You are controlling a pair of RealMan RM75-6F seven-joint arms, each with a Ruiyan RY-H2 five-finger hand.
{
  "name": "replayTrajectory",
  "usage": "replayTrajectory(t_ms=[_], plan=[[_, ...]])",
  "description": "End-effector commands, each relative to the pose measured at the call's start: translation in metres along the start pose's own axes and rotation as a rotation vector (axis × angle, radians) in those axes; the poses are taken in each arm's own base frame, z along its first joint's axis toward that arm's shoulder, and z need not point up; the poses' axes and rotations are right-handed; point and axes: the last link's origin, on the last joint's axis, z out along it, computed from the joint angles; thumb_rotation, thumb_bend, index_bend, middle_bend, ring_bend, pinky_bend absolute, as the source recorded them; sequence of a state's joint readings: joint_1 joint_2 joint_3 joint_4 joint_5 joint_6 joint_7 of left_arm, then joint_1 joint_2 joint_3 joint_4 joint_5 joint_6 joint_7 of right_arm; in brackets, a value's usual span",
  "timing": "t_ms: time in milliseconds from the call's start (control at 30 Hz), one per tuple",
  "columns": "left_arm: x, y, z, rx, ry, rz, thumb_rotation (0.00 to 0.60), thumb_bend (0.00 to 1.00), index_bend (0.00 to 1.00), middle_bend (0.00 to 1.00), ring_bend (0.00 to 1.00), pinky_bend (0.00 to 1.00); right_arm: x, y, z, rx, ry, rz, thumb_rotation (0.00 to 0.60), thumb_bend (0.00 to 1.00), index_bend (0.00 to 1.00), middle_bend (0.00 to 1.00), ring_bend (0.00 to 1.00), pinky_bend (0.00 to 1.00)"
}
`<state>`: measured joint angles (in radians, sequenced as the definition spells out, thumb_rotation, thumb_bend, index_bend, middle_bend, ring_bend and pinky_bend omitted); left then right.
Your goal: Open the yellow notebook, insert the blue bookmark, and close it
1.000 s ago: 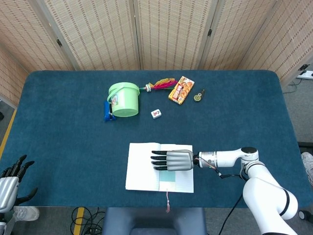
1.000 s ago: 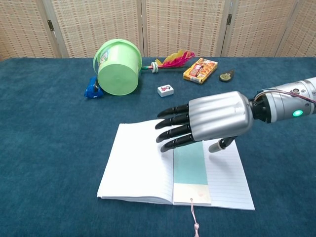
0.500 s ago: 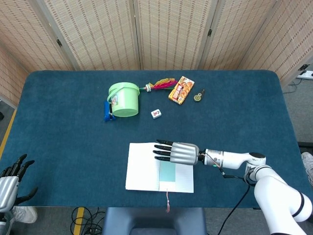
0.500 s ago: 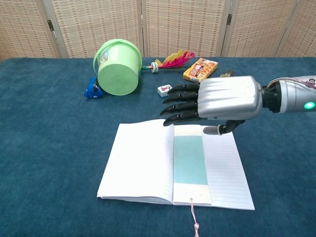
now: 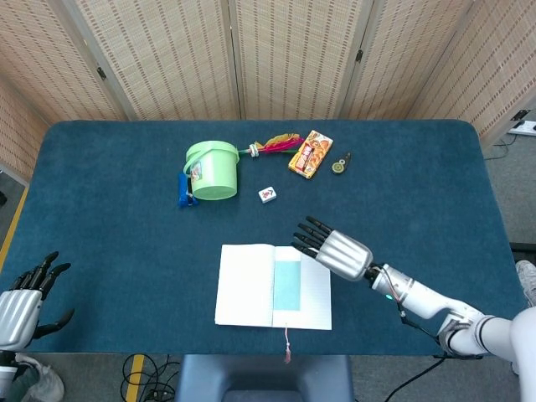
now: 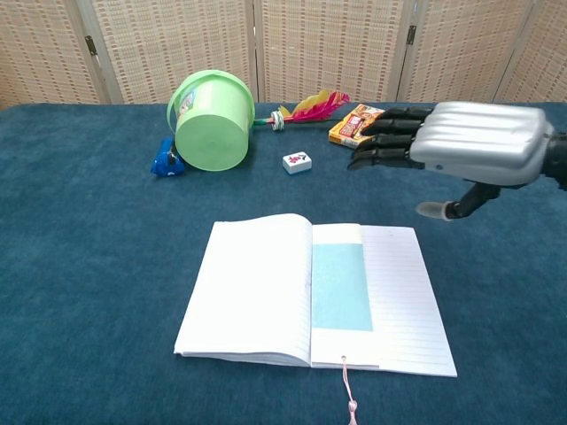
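Note:
The notebook [image 5: 244, 285] [image 6: 248, 288] lies open and flat near the table's front edge, white lined pages up. A light blue bookmark [image 5: 287, 285] [image 6: 340, 287] rests on its right page beside the spine, and a pink ribbon [image 6: 349, 390] trails off the bottom. My right hand [image 5: 332, 246] [image 6: 456, 144] hovers above and to the right of the notebook, fingers straight and apart, holding nothing. My left hand [image 5: 25, 297] hovers above the table's front left corner, fingers spread, empty.
A green bucket [image 5: 211, 170] [image 6: 213, 120] lies on its side at the back, with a blue toy [image 6: 166, 159] next to it. Nearby are a feathered shuttlecock [image 6: 309, 107], an orange snack box [image 6: 358, 125], a small white tile [image 6: 297, 161] and a small keyring [image 5: 340, 163].
My right hand has lifted off the notebook pages and drawn back up and to the right. The bookmark and the open pages stay where they were.

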<state>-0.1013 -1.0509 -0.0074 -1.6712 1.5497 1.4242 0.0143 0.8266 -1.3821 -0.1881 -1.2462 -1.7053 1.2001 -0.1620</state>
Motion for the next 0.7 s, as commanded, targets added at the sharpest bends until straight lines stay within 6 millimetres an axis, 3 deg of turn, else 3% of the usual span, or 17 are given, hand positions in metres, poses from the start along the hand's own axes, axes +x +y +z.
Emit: replayTrajectory(t_ms=[33, 300, 467, 700], plan=[[-0.002, 0.007, 0.011, -0.063, 0.001, 0.007, 0.600, 0.29, 0.19, 0.06, 0.17, 0.22, 0.000, 0.013, -0.040, -0.203, -0.063, 0.026, 0.600, 0.25, 0.14, 0.12, 0.00, 0.00], [-0.012, 0.028, 0.038, -0.252, -0.005, 0.026, 0.600, 0.30, 0.24, 0.07, 0.17, 0.22, 0.001, 0.007, -0.092, -0.432, -0.071, 0.122, 0.600, 0.21, 0.11, 0.12, 0.00, 0.00], [-0.021, 0.041, 0.051, -0.363, -0.013, 0.028, 0.600, 0.33, 0.28, 0.10, 0.17, 0.22, 0.001, 0.000, -0.117, -0.519, -0.064, 0.151, 0.600, 0.27, 0.10, 0.12, 0.00, 0.00], [-0.034, 0.058, 0.060, -0.510, -0.009, 0.050, 0.600, 0.32, 0.30, 0.14, 0.17, 0.22, -0.001, -0.009, -0.145, -0.605, -0.077, 0.235, 0.600, 0.26, 0.10, 0.11, 0.00, 0.00]])
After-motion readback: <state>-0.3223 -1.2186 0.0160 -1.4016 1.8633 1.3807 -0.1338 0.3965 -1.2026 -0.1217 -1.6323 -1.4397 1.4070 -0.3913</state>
